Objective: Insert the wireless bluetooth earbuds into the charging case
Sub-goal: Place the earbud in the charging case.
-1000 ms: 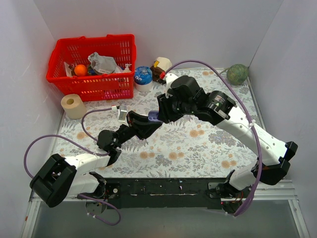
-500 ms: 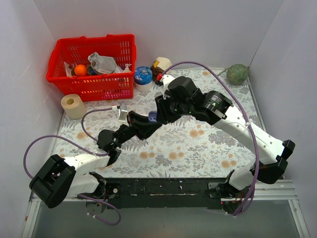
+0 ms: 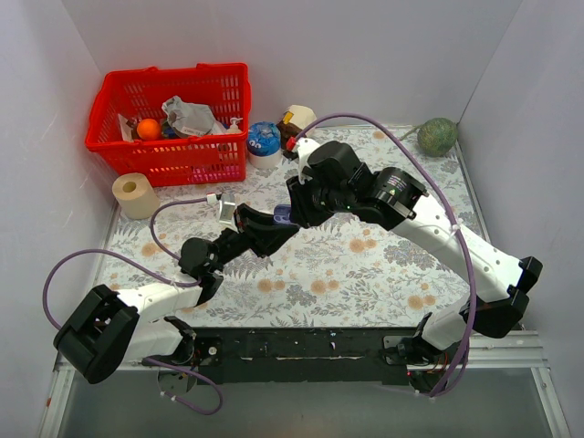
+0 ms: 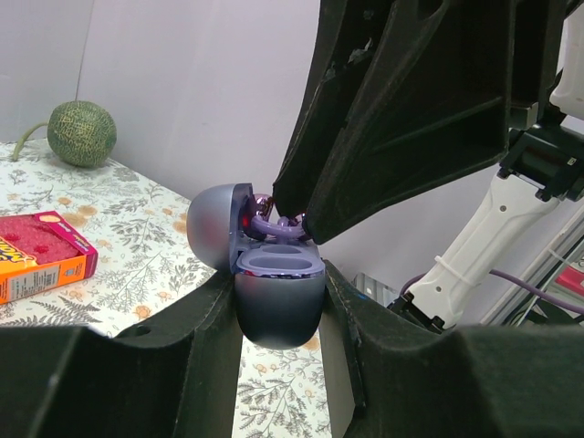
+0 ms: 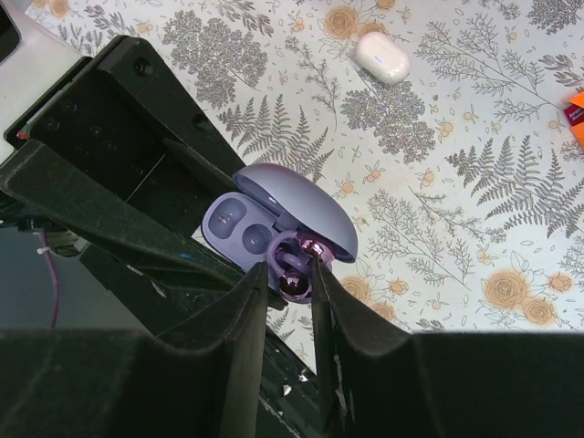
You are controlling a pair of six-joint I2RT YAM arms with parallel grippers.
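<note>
My left gripper [image 4: 278,278] is shut on the base of a purple charging case [image 4: 278,306], held upright above the table with its lid open. The case also shows in the right wrist view [image 5: 306,201], with two empty sockets visible. My right gripper [image 5: 288,272] is closing on a purple earbud [image 5: 296,274] that sits in the case. The earbud also shows at the case's mouth in the left wrist view [image 4: 272,224]. In the top view both grippers meet over the table's middle, at the case [image 3: 283,215]. The other earbuds are out of view.
A closed white case [image 5: 381,57] lies on the floral cloth. A red basket [image 3: 169,123] of clutter stands back left, with a paper roll [image 3: 135,194] and a blue-lidded jar [image 3: 265,141] by it, and a green ball [image 3: 438,135] and an orange box [image 4: 41,255] well off to its right.
My right arm has shifted slightly left and closer to the case, with its gripper closing on the purple earbud. The left arm and case have stayed put.
</note>
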